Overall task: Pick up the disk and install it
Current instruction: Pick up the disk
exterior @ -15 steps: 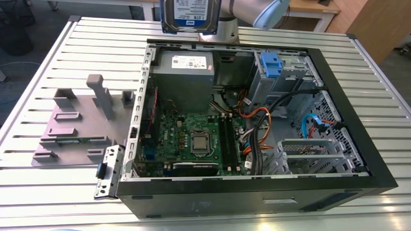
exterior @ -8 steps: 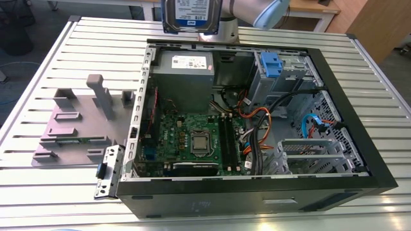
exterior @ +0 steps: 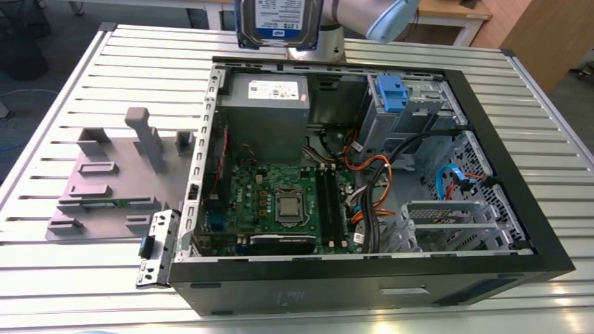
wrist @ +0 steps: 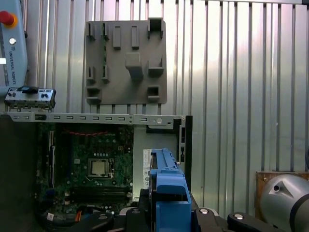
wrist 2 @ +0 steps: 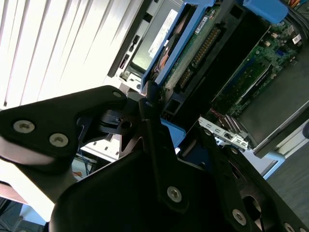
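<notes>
Plainly, the claw (wrist 2: 175, 112) is clenched on the disk (wrist 2: 193, 52). In the second wrist view its black fingers (wrist 2: 153, 133) close on the near end of the drive. One lies against the blue rail (wrist 2: 166, 58) along the drive's edge and the other sits at the opposite side. The disk juts out from between them with its green circuit-board face toward that camera. In the first wrist view the same blue rail (wrist: 166, 186) rises edge-on out of the claw's dark body, and the open computer case (wrist: 96, 118) lies past it.

In the exterior view the disk (exterior: 278, 22) hangs at twelve o'clock. It is upright, with its blue-and-white label facing the camera, held in front of the arm (exterior: 379, 17) and apart from the case's rim. Toward six o'clock from it the case (exterior: 371, 289) lies on its side with the lid off. Inside, the grey power-supply box (exterior: 267, 104) sits at the case's twelve o'clock, nearest to the disk. A blue latch (exterior: 390, 94) stands in the drive bay at about one o'clock. The green motherboard (exterior: 278, 202) fills the seven o'clock part.

The case rests on a slatted metal worktop (exterior: 139, 62). At nine o'clock from the case lies a grey fixture plate (exterior: 102, 188) with raised blocks. At the plate's five o'clock corner, just beside the case's side wall, is a loose metal bracket (exterior: 156, 247).
</notes>
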